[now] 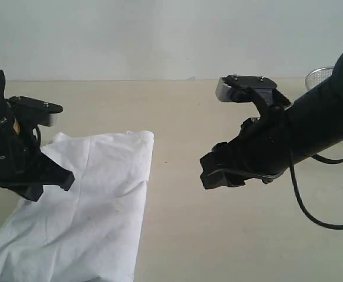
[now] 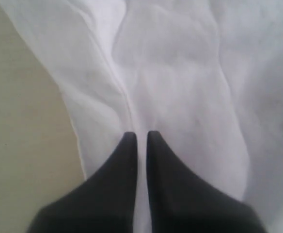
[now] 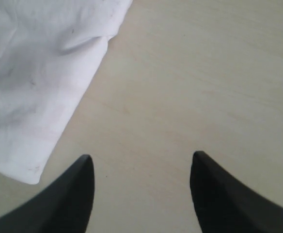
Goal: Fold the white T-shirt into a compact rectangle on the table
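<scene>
Open table (image 1: 218, 235) beside the white T-shirt (image 1: 95, 205); basket (image 1: 317, 76) far right

White T-shirt (image 1: 83, 217) ran off the bottom edge of the exterior view, left arm (image 1: 7, 147) was cut off at that view's left side, right arm (image 1: 312, 129) at its right, wire basket (image 1: 318, 74) stood mostly hidden behind the right arm.

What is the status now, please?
Left gripper shut over white T-shirt, grip unclear. Right gripper open above bare table. Shirt lies flat, not yet compact. Nothing blocks either gripper.
</scene>
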`<state>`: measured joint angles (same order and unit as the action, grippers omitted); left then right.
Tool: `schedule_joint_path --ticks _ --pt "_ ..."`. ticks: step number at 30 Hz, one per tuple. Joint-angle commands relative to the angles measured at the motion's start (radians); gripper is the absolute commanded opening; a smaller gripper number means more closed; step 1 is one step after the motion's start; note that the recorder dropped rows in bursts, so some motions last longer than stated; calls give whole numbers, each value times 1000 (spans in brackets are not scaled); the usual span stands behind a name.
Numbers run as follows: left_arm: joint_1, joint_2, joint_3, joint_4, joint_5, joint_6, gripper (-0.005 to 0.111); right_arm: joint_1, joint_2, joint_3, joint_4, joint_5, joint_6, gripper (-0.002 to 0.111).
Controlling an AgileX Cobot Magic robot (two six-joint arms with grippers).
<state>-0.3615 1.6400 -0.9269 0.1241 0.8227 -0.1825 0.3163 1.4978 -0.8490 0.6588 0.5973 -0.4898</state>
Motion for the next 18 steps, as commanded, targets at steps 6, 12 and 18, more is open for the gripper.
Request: schedule_joint_path --ticks 6,12,18 --pt "2 72 -4 51 66 -40 5 -5 -11 2 0 11 -8 52" --pt "2 76 -4 123 97 -81 5 -5 -11 2 0 11 -9 52" --pt "2 76 -4 149 93 -85 5 -5 -11 2 0 13 -9 52"
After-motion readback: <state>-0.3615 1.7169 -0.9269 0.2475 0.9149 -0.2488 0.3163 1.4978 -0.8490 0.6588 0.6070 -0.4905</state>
